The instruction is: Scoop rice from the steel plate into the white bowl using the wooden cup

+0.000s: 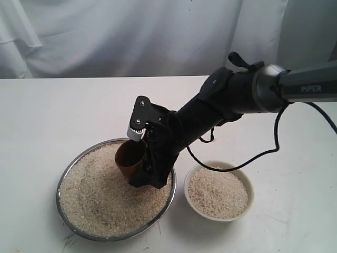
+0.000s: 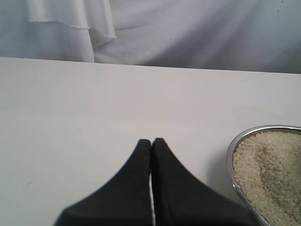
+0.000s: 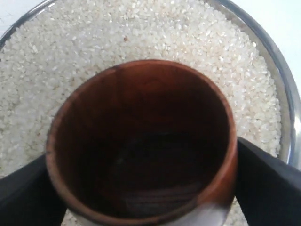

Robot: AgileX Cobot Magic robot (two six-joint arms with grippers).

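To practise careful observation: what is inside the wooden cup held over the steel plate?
The wooden cup is empty: only its dark wooden floor shows, no grains. The rice in the steel plate directly beneath it is hidden by the cup.

Steel plate [image 1: 59,191] left, white bowl [image 1: 186,188] just beside it right, rice [image 1: 97,197] in both, wooden cup [image 1: 129,161] over plate's rice

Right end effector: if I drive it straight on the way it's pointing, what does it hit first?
The rice in the steel plate. The right end effector points down into it, and the wooden cup it grips would likely touch first; gap unclear.
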